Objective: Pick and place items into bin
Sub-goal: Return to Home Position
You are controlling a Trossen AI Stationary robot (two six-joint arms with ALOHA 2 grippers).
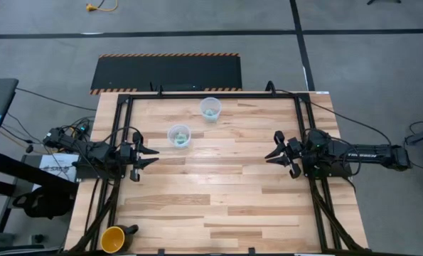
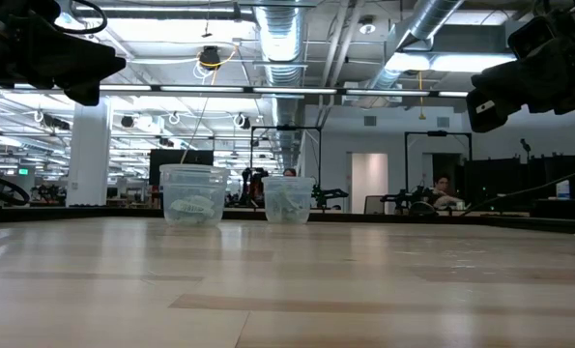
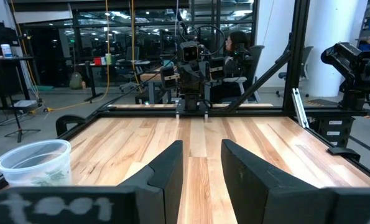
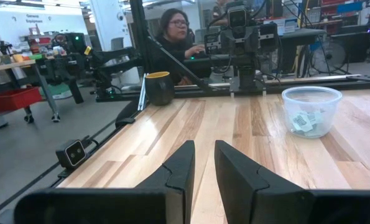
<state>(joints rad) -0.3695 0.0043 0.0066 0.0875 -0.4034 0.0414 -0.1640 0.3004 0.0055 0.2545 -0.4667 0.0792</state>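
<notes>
The left end effector [image 1: 154, 157] hovers over the surface [image 1: 218, 199] at its left edge, fingers spread. The items [image 1: 179, 138] lie inside the near bin [image 1: 170, 132] and the far bin [image 1: 202, 105]. The right end effector [image 1: 271, 149] hovers at the right edge, fingers spread.

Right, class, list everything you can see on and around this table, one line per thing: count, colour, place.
top bin: one, clear, near the table's edge that is uppermost in the high view
bottom bin: one, clear, apart from the top bin and nearer the left arm
packets: several, mint-green and white, inside both bins; exact number unclear
mug: one, black with a yellow inside, at the table corner on the left arm's side
table: one, light wood
mat: one, black with a striped border, on the floor beyond the table
people: several, on different sides around the table
left gripper: one, dark, fingers open and empty, at the table's left side
right gripper: one, dark, fingers open and empty, at the table's right side
</notes>
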